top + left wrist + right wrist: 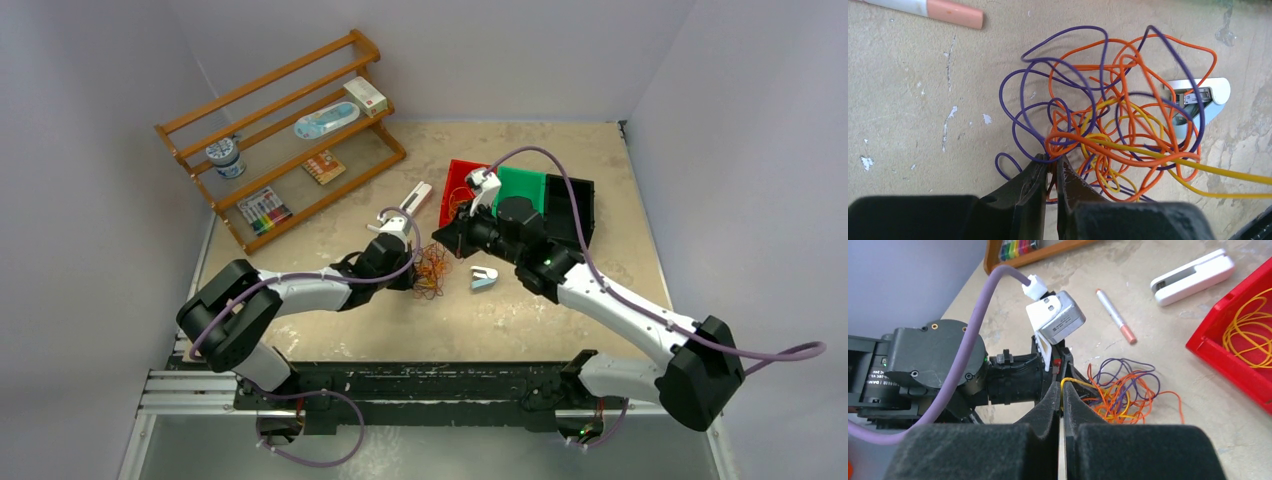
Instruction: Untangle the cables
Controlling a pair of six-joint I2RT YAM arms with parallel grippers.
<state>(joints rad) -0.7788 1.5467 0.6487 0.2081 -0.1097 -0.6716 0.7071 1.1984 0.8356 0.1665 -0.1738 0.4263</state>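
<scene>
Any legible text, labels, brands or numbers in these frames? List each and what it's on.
Nothing reads clearly enough to quote.
Printed label on the left arm's joint housing: white lettering, too small and blurred.
Jar, small box and packet on the wooden rack: print too small to read.

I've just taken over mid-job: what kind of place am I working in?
Most likely a walled lab test cell: plain grey walls box in a beige table, with staged props on it: a wooden rack, coloured bins and the cables.
</scene>
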